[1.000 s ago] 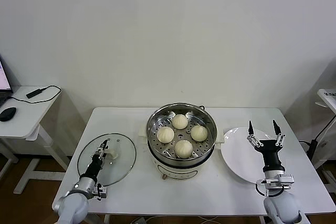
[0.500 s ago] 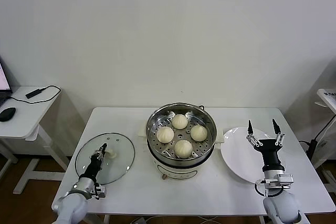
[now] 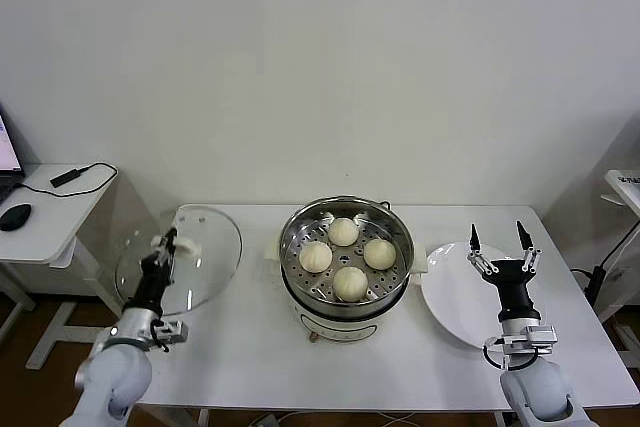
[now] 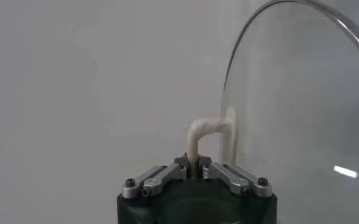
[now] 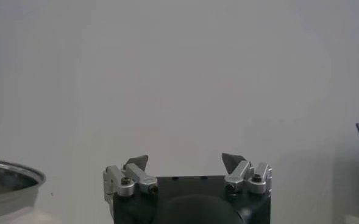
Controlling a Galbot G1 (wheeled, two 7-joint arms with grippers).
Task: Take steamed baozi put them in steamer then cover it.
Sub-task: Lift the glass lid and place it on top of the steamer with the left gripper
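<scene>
While uncovered, steamer (image 3: pixel 345 259): shiny steel pot on white base, mid-table (image 3: pixel 250 347); four cream-white buns (image 3: pixel 347 255) sit on its perforated tray. No readable writing. Left tool (image 3: pixel 166 244) clenched on glass lid (image 3: pixel 195 257) handle, lid raised and tilted left of pot. Right tool (image 3: pixel 496 238) released, above white plate (image 3: pixel 455 302).

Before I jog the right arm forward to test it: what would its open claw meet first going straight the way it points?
Probably nothing near: the right claw points up, above the plate, toward the bare wall. Depth is unclear.
</scene>
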